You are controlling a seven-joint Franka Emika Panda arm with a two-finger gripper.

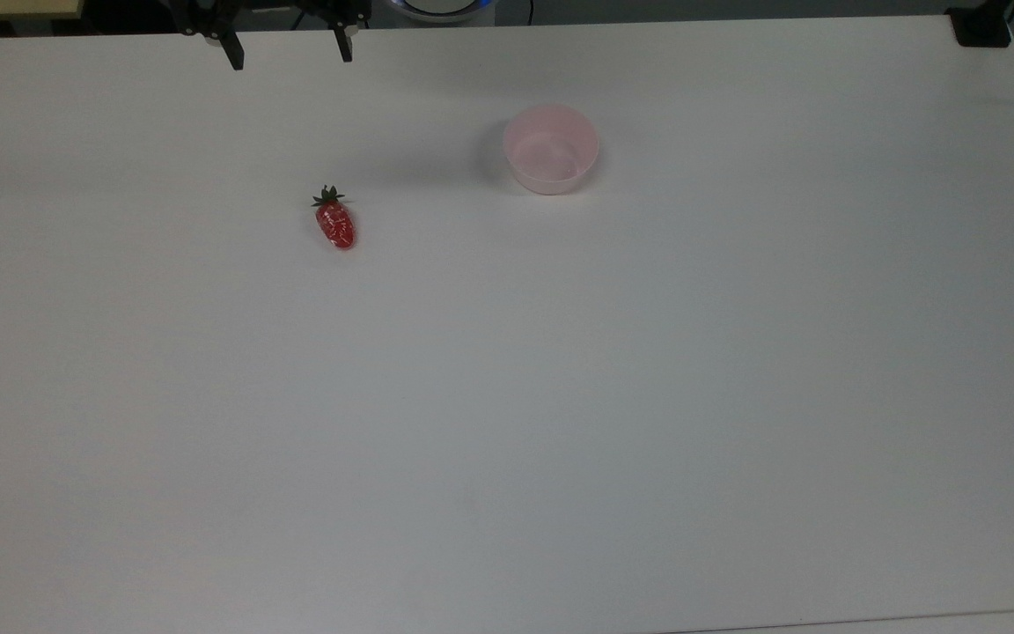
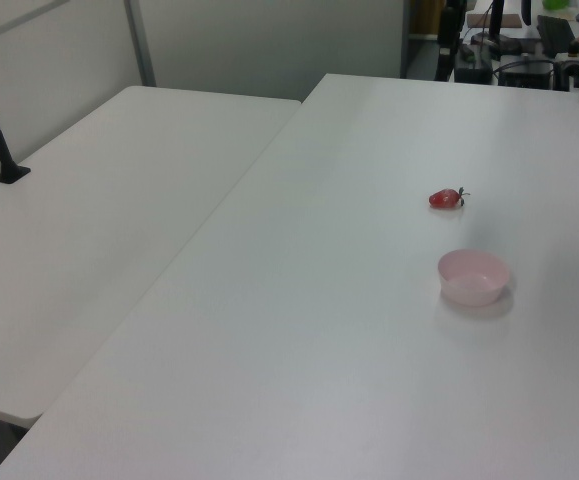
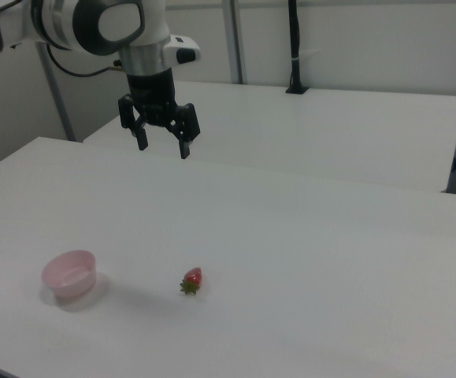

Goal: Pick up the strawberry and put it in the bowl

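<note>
1. In the right view the black two-finger gripper [image 3: 164,146] hung in the air at about eleven o'clock from the fruit, its fingers spread wide with nothing between them, on a white arm [image 3: 101,25] reaching in from the right view's left.
2. In the top view the same gripper [image 1: 291,59] sat at the upper edge, near twelve o'clock from the fruit and well apart from it.
3. The small glossy red strawberry with a dark green leafy cap [image 1: 334,220] lay on its side on the broad white table [image 1: 507,396], cap pointing toward twelve o'clock in the top view.
4. In the left view the strawberry [image 2: 446,198] lay at about eleven o'clock from the bowl [image 2: 474,276].
5. The small round pale pink plastic bowl [image 1: 551,149] stood upright at roughly two o'clock from the strawberry in the top view, apart from it.
6. In the right view the bowl [image 3: 70,275] stood at nine o'clock from the strawberry [image 3: 191,279], near but not touching.
</note>
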